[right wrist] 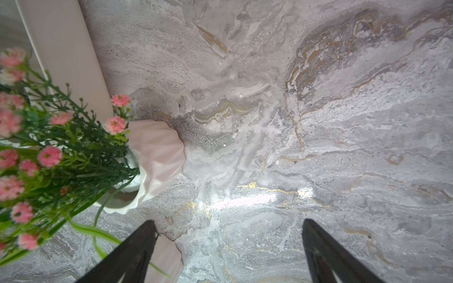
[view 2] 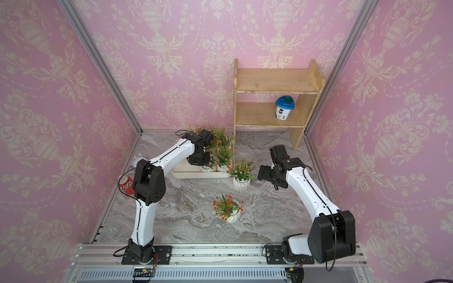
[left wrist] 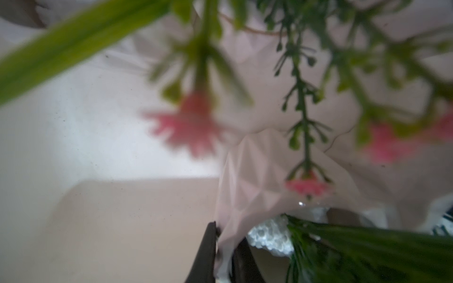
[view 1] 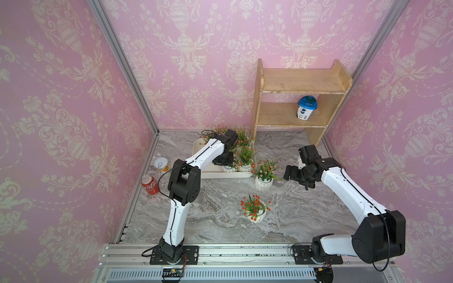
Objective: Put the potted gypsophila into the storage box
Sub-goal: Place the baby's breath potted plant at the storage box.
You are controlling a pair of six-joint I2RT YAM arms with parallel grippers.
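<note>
Marbled tabletop (view 1: pixel 306 215), pink damask walls (view 1: pixel 61 98), storage box (view 1: pixel 215 175)

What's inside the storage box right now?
The storage box holds several potted gypsophila; two white pots show in front. The left arm and left gripper cover its middle, hiding the count.

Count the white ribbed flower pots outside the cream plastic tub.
2: the pink-blossomed pot beside the tub's near corner; the red-blossomed pot alone, closer to the camera. No others visible.
</note>
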